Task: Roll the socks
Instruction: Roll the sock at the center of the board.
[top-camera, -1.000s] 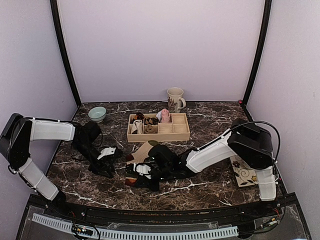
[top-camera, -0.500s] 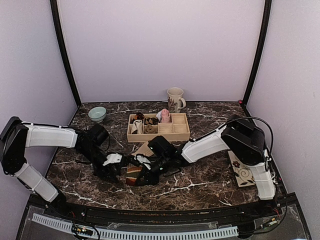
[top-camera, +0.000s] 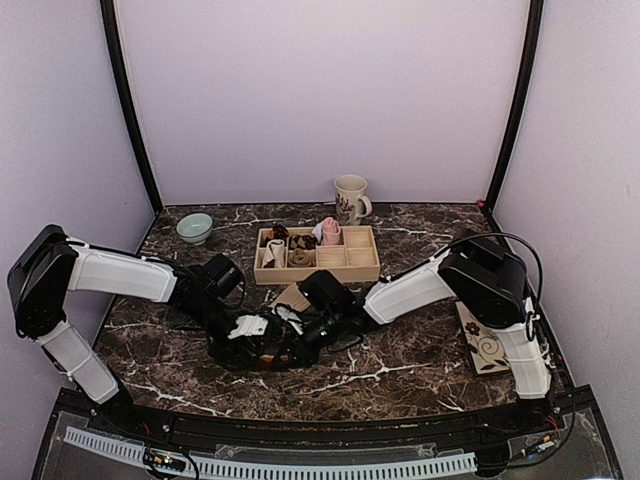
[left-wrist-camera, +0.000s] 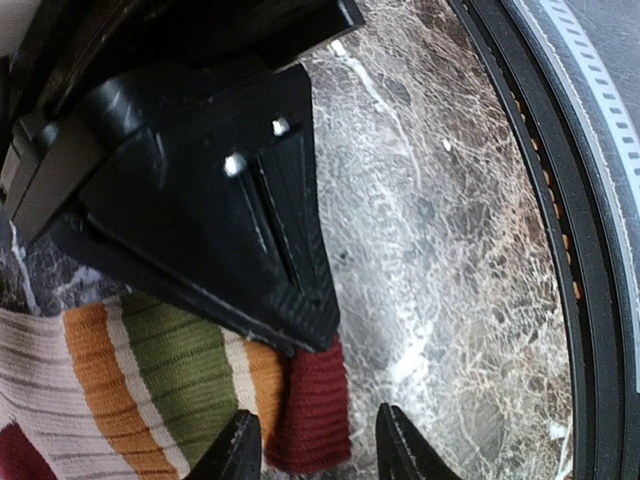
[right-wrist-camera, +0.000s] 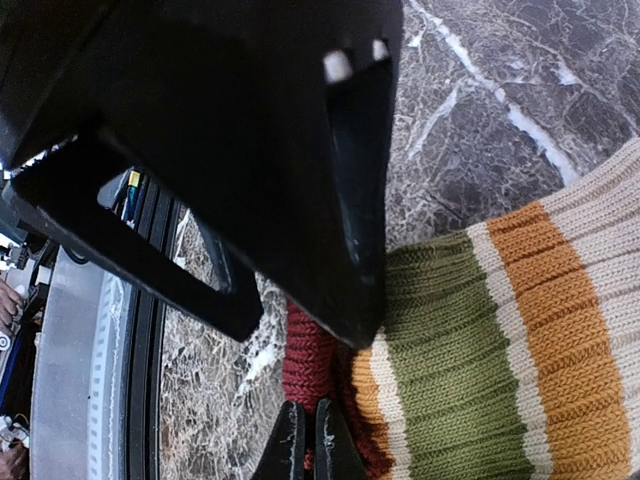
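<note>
Striped sock (left-wrist-camera: 180, 390), cream with orange and green bands and a dark-red cuff, lies flat on the dark marble tabletop (top-camera: 420, 370) near its front middle, where two robot arms meet. The left gripper (left-wrist-camera: 318, 455) reaches in from the left with its jaws partly apart, straddling the dark-red cuff; the wrist view does not show whether the fingers press on the fabric. The right gripper (right-wrist-camera: 310, 445) comes in from the right and hangs low over the same end of the sock. Its jaws are pressed together right at the bunched red cuff, and it cannot be told whether any fabric is pinched between them. In each wrist view the other arm's black gripper body looms over the banded part of the sock. Toward the back of the tabletop sits a wooden divided tray (top-camera: 317, 272) with small rolled bundles in its compartments. A patterned mug (top-camera: 351, 197) stands behind it, a pale green bowl (top-camera: 194, 227) to its left, and a floral tile (top-camera: 483, 345) near the right edge.
</note>
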